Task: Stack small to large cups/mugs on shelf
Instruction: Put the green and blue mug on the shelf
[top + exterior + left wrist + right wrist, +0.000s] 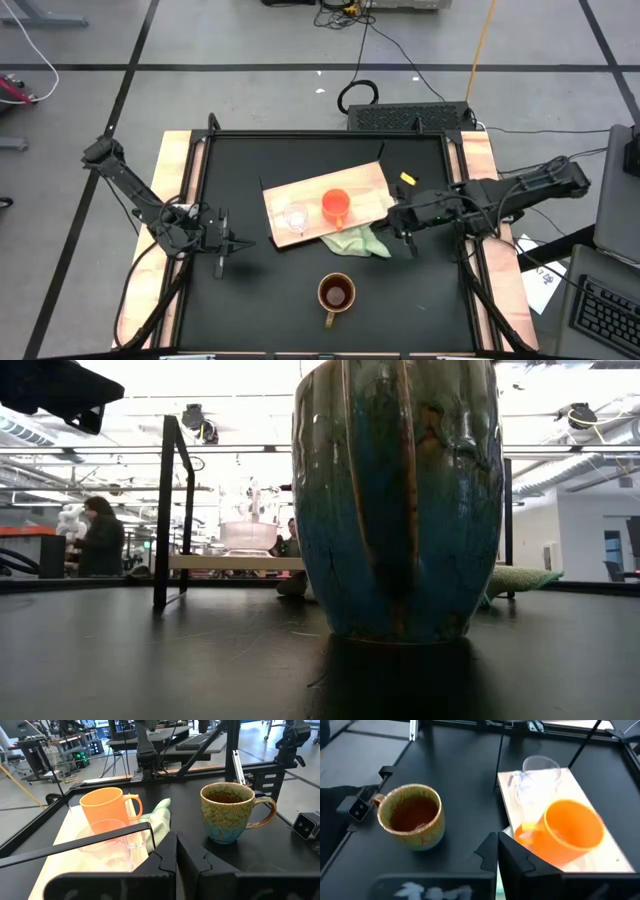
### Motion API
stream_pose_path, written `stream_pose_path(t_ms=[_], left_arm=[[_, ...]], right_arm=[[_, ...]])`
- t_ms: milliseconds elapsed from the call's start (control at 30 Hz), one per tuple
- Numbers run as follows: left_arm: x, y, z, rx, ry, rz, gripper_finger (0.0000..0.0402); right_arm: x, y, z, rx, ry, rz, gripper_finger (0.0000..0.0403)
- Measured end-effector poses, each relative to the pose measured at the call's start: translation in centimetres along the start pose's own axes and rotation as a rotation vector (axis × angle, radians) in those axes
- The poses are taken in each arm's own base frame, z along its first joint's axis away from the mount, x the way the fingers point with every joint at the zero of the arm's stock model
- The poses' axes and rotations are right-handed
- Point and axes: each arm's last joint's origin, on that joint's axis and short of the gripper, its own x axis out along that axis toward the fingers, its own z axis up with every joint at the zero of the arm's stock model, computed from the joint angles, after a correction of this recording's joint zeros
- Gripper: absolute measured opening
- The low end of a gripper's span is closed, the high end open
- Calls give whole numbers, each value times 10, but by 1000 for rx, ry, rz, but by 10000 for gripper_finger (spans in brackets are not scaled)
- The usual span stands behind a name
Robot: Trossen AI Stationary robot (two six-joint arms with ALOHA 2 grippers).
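While both arms sit idle, left gripper (221,246) and right gripper (400,222) have fingers pressed together, empty. Glass cup (295,217) and orange mug (336,205) stand on shelf (370,181) between them; olive-brown mug (335,294) off-shelf, nearer the front.

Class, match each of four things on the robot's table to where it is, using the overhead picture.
Things:
1. clear glass cup
2. orange mug
3. olive-brown mug
4. green cloth

Places:
A. alone on the black table, off the board
B. on the wooden board, nearer the right arm
C. partly tucked under the board's edge
D. on the wooden board, nearer the left arm

Pairs: 1-D, 2-B, 3-A, 4-C
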Motion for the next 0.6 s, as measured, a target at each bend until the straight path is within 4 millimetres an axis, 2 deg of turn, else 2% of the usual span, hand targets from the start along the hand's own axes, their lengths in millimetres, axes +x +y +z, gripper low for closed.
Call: stream_pose_path(t_ms=[300,600], left_arm=[[0,0,0,1,1,-7,8],[0,0,0,12,2,-7,8]], right_arm=[[3,13,-58,16,-137,63,0],[9,22,-92,8,-198,118,0]])
